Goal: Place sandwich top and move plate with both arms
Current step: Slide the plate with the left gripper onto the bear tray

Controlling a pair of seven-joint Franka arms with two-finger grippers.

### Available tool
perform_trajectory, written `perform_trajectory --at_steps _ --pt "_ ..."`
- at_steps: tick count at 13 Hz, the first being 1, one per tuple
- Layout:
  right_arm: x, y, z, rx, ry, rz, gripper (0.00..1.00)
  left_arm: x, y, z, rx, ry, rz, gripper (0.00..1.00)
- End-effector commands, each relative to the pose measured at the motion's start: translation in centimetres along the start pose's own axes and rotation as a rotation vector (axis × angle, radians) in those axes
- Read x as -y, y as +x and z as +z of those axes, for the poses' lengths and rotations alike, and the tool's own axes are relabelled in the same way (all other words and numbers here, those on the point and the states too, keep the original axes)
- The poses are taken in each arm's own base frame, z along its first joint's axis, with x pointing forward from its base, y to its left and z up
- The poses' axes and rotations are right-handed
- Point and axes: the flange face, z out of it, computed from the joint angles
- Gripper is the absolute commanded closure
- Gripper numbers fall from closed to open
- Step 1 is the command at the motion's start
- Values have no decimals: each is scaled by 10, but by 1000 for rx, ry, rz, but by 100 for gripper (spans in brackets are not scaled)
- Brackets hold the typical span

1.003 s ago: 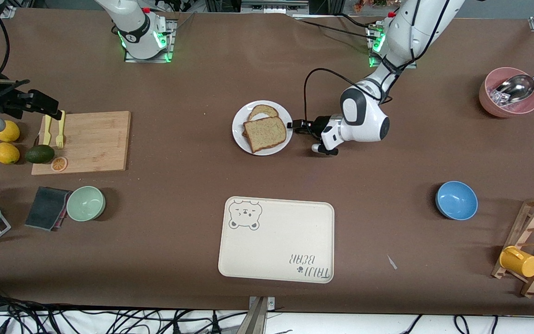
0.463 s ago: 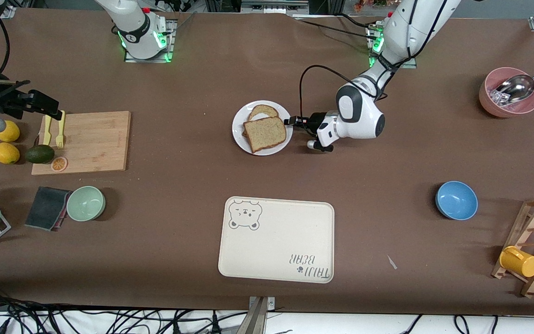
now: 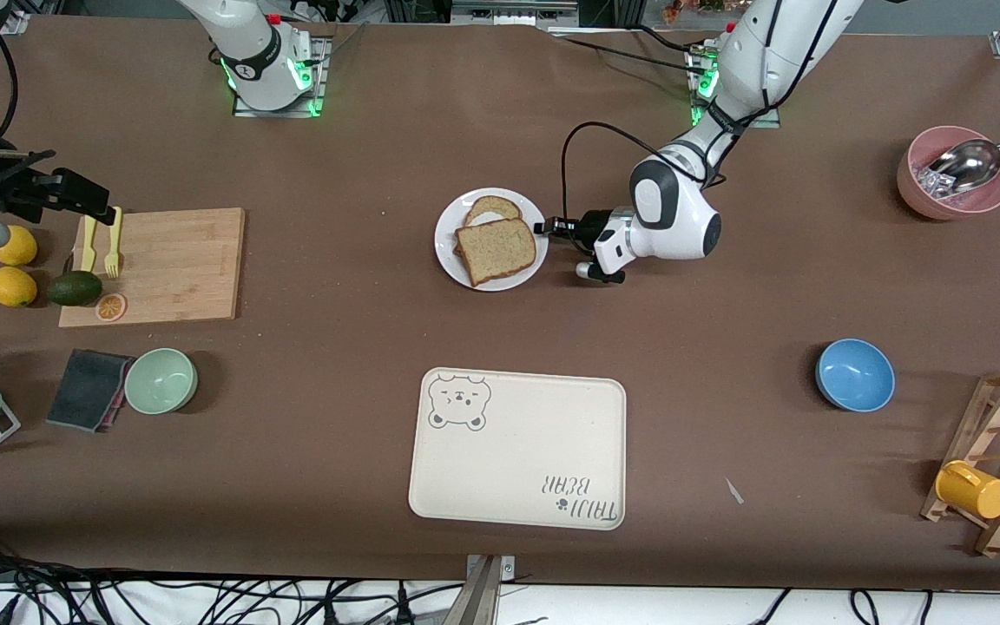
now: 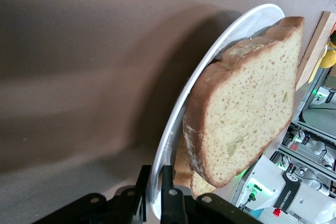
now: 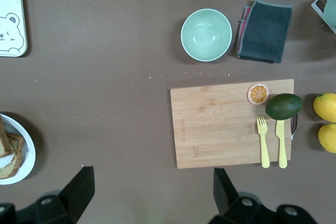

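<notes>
The white plate (image 3: 446, 258) sits mid-table, farther from the front camera than the bear tray. On it lies the sandwich top (image 3: 496, 250), a speckled tan slice, over a lower slice (image 3: 491, 208) that peeks out. My left gripper (image 3: 544, 228) is at the plate's edge toward the left arm's end, shut on the rim. In the left wrist view the two fingers pinch the plate's rim (image 4: 210, 61) at the gripper (image 4: 156, 171), with the sandwich top (image 4: 247, 108) just past them. My right gripper (image 5: 152, 187) hangs open and empty, high over bare table beside the cutting board.
A cream bear tray (image 3: 517, 447) lies nearer the front camera than the plate. A wooden cutting board (image 3: 153, 265) with yellow cutlery, an avocado and lemons, plus a green bowl (image 3: 161, 380), are toward the right arm's end. A blue bowl (image 3: 854, 374) and pink bowl (image 3: 954, 174) are toward the left arm's end.
The left gripper slid in toward the plate and its fingers closed on the rim. The plate, the bread and the right arm have stayed put.
</notes>
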Motion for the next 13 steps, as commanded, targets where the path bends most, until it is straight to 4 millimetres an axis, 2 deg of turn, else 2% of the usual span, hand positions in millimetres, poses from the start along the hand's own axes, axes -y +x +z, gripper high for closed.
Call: perform_trajectory --at_steps 1,3,9,13 --pt "-1 1 -4 5 -12 5 0 2 -1 2 -19 -20 -5 87" --pt "-2 1 -4 5 -12 7 0 3 -1 2 -20 -20 -5 99" --pt "-2 1 -4 5 -12 8 0 4 3 -7 -33 -28 37 100" --pt "-3 1 -4 5 -12 10 0 -4 10 -27 -70 -100 117 100"
